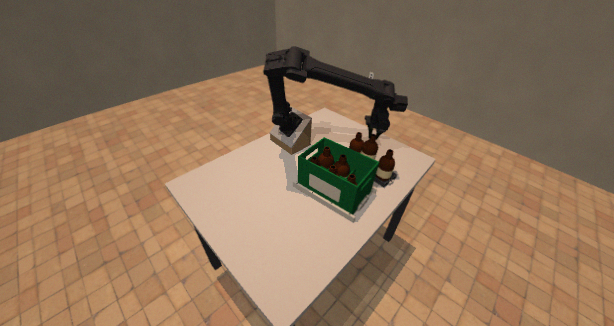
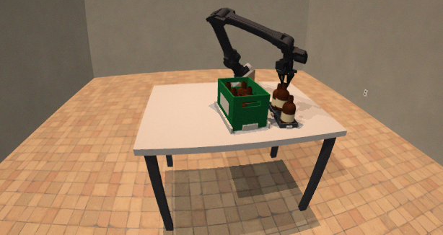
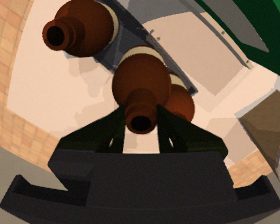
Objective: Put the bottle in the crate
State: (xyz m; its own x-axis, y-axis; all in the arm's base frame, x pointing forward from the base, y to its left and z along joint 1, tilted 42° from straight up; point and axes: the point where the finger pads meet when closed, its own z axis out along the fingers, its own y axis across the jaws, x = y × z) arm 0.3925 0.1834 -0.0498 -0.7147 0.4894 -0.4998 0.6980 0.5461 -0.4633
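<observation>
Table, white rectangular top on dark legs: bears every item below.

Arm, black, six-jointed: rises from a tan wedge-shaped base block behind the crate, elbow high, forearm sloping down over the tray, wrist pointing straight down; a pose suited to a vertical lift.

Crate, green plastic, open-topped with handle cut-outs: holds several brown bottles upright in slots. The empty slot cannot be made out from these views.

Tray, dark, flat, narrow: sits just beside the crate, keeping its bottles within short reach.

Bottles, brown glass with cream labels: three stand on the tray. The end bottle stands free.

Gripper, black parallel type: closed on the neck of the middle bottle, fingers part-way apart, held by the neck's width. The bottle appears to be at or just above the tray, upright.
</observation>
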